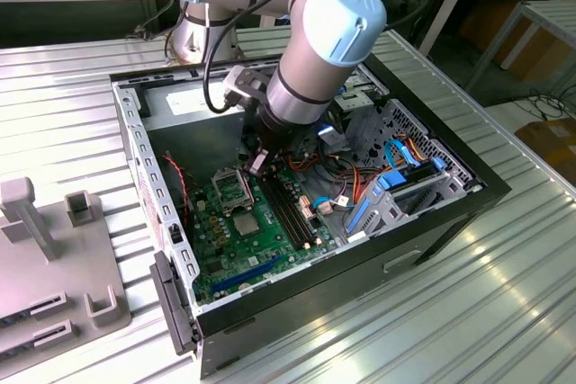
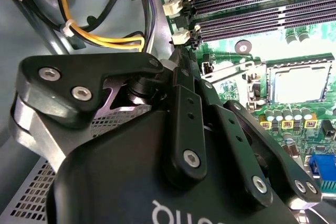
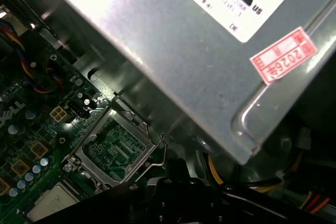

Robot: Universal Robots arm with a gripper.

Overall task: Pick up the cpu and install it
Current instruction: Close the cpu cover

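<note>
The gripper's fingers point(image 2: 182, 93) are drawn together at their tips with nothing visible between them, as the gripper point(image 1: 257, 165) hangs low inside an open computer case point(image 1: 450, 209). The case lies on its side on a ribbed metal table point(image 1: 63, 105).

The robot arm point(image 1: 315, 51) reaches down into the case from the far side, its grey and pale blue joint filling the middle of the exterior view. On the table at the exterior view's left stands a grey fixture point(image 1: 45, 249), well apart from the case.

Inside the case, a grey power supply point(image 3: 184, 40) with a red sticker sits at the far end. The green motherboard point(image 1: 243, 245) covers the floor on the exterior view's left. A blue and grey drive cage point(image 1: 396, 191) stands at the exterior view's right among loose coloured cables. Dark memory slots point(image 1: 290, 211) run along the board just right of the gripper.

The metal socket frame point(image 3: 113, 150) stands flipped open on the far side of the socket, close beside the gripper in the exterior view. The cpu point(image 1: 247, 222) lies flat in the socket just near of that frame. Its silver-grey top faces up in both wrist views point(image 2: 299, 83) point(image 3: 50, 203). It sits apart from the gripper, which does not touch it.
</note>
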